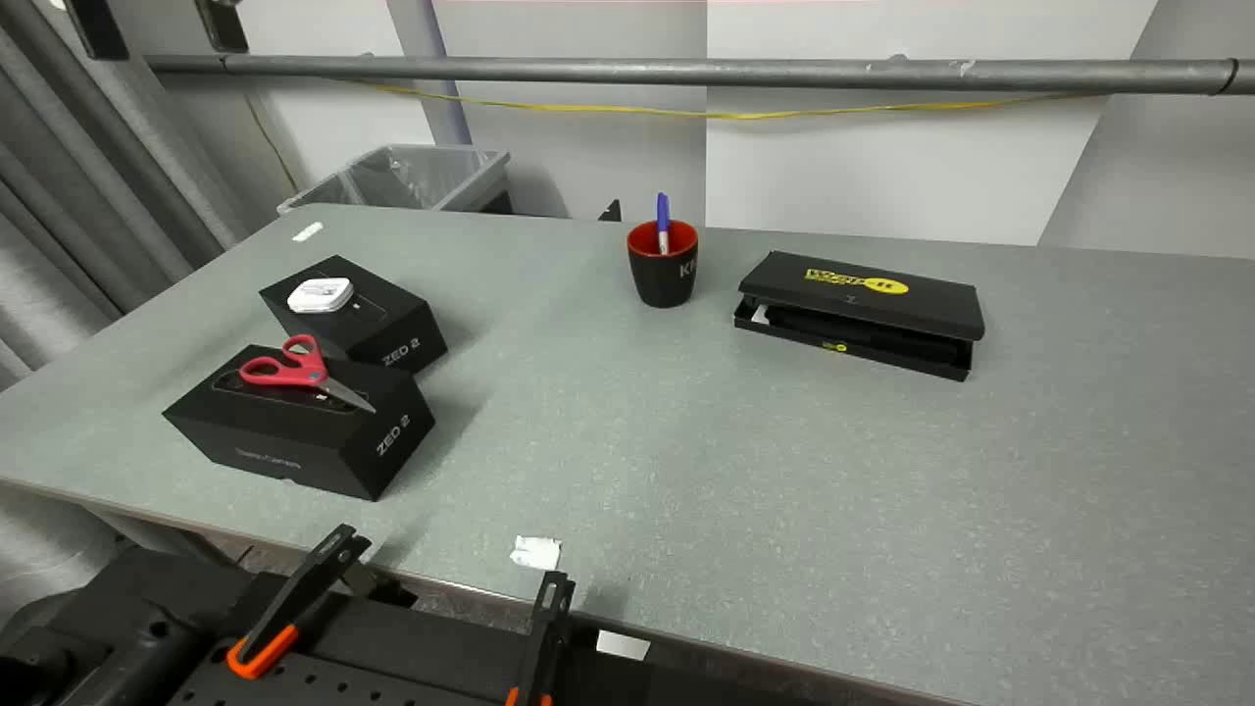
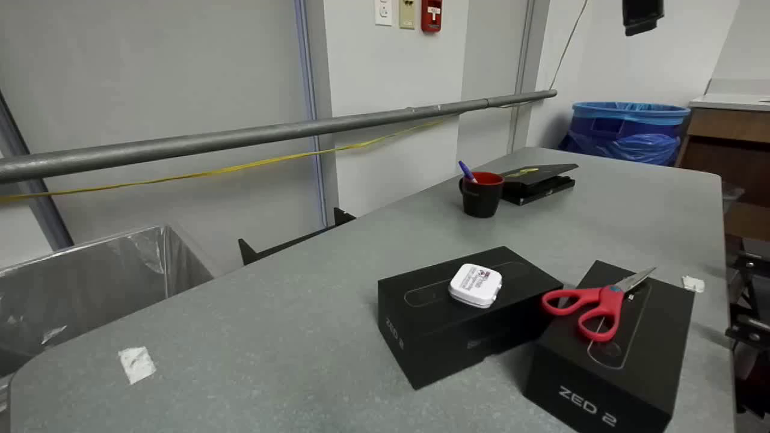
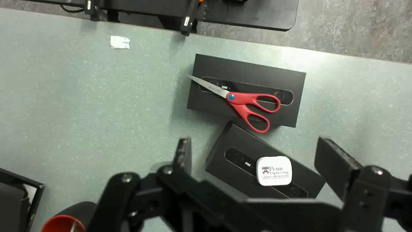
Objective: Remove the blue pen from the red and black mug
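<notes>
Table, speckled grey, near pale wall.
Black gripper is spread wide; round, black, red-lined mug partly hides slim blue pen.

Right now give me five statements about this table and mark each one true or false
The blue pen pokes out of the red and black mug. True.
The scissors lie directly on the tabletop. False: the red-handled scissors rest on a ZED 2 box.
The end effector is open. True.
A white Penn Engineering case sits on the neighboring ZED 2 box. True.
The flat black box is fully shut. False: its lid is ajar.
</notes>
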